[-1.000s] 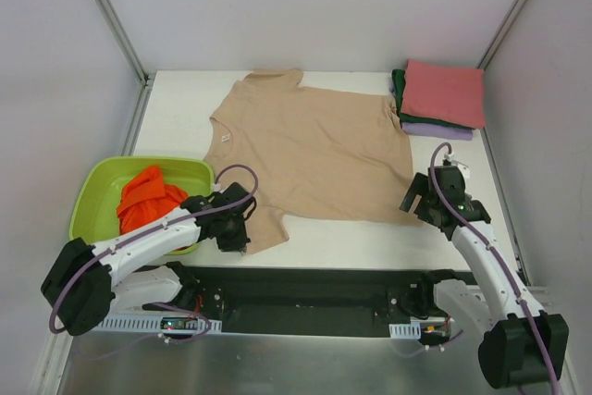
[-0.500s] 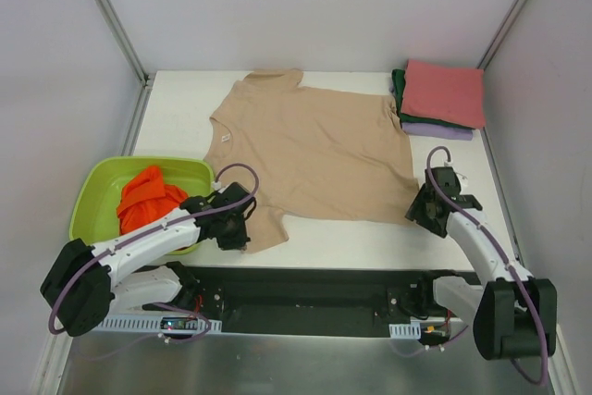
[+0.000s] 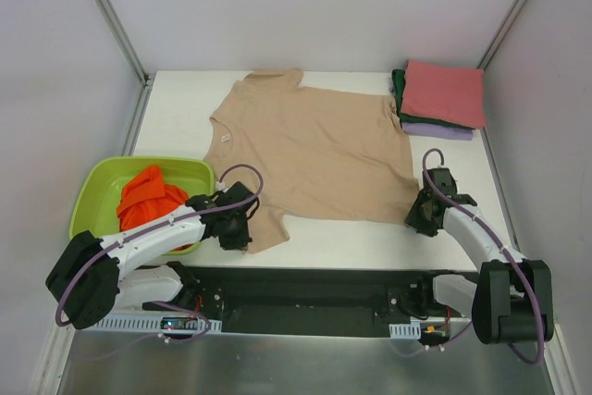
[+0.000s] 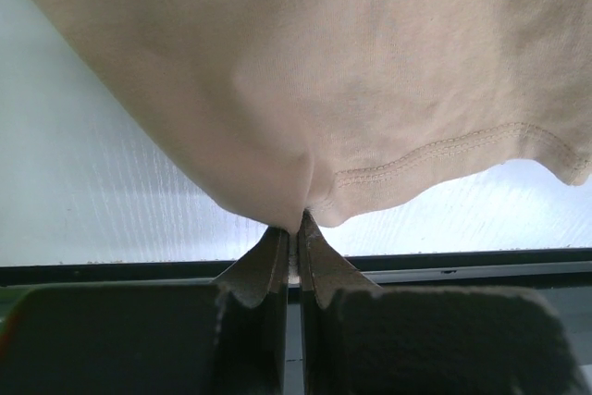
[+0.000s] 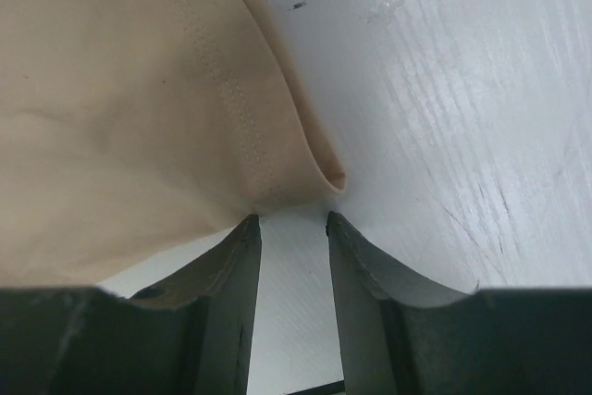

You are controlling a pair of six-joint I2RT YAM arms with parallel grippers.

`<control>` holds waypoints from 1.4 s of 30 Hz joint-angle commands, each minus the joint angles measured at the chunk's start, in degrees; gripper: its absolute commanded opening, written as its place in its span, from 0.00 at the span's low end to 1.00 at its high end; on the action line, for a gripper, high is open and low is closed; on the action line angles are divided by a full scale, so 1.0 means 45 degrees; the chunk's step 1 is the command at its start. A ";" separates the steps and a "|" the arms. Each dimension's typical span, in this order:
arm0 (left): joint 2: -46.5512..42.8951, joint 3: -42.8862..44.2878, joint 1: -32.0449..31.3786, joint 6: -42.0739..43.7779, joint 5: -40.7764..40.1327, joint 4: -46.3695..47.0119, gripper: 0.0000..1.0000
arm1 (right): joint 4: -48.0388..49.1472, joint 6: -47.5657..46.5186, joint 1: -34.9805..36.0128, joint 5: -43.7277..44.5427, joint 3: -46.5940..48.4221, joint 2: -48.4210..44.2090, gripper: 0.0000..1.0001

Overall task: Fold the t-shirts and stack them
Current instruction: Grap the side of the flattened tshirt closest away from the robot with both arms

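Note:
A beige t-shirt (image 3: 310,150) lies spread flat on the white table, neck to the left. My left gripper (image 3: 242,236) is shut on its near left sleeve; the left wrist view shows the cloth (image 4: 305,71) pinched between the fingertips of that gripper (image 4: 296,227). My right gripper (image 3: 418,217) sits low at the shirt's near right hem corner (image 5: 319,173). Its jaws (image 5: 291,219) stand narrowly apart with bare table between them, and the cloth only reaches their tips. An orange t-shirt (image 3: 148,199) is bunched in the basin. Folded pinkish-red (image 3: 446,92), dark green (image 3: 400,90) and lavender (image 3: 435,130) shirts are stacked at the back right.
A lime-green plastic basin (image 3: 92,196) stands at the near left beside the left arm. White walls with metal corner rails enclose the table. The black arm mounting rail (image 3: 305,293) runs along the near edge.
My right arm has lowered and moved in to the shirt's near right corner, and its jaws have narrowed from wide open. The left gripper has stayed shut on the sleeve.

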 commanded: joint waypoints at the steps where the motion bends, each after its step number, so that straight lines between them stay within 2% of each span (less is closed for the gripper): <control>1: 0.0021 0.0120 -0.0111 0.0329 0.0457 0.0016 0.00 | 0.0111 0.0119 -0.0149 -0.0180 -0.0167 0.0166 0.38; 12: -0.0429 -0.0193 -0.0111 0.0232 0.0614 -0.0003 0.00 | 0.0599 -0.0095 -0.0578 0.0074 -0.0051 0.0245 0.40; 20: -0.0136 -0.0076 -0.0112 0.0252 0.0614 -0.0003 0.00 | 0.1301 -0.0291 -0.0891 -0.0861 0.0106 0.0810 0.42; 23: -0.0057 0.0003 -0.0111 0.0310 0.0634 -0.0003 0.00 | 0.1497 -0.0291 -0.0872 -0.1253 0.0067 0.1181 0.33; 25: -0.0038 0.0042 -0.0131 0.0329 0.0634 -0.0003 0.00 | 0.1439 -0.0310 -0.0891 -0.1467 0.0009 0.1202 0.23; 29: -0.0368 0.0061 -0.0131 0.0505 0.1160 -0.0042 0.00 | 0.1031 -0.0155 -0.0891 -0.2055 -0.0322 0.0248 0.13; 33: -0.1207 -0.0114 -0.0131 0.0467 0.1376 -0.0354 0.00 | -0.0723 -0.0368 -0.0891 -0.1899 -0.0460 -0.1197 0.08; 36: -0.1853 -0.0193 -0.0112 0.0427 0.1279 -0.1133 0.00 | -0.2150 -0.0234 -0.0891 -0.1219 -0.0597 -0.2582 0.07; 42: -0.2555 -0.0095 -0.0112 0.0408 0.1317 -0.2404 0.00 | -0.3773 0.0977 -0.0891 -0.1469 -0.0617 -0.4577 0.08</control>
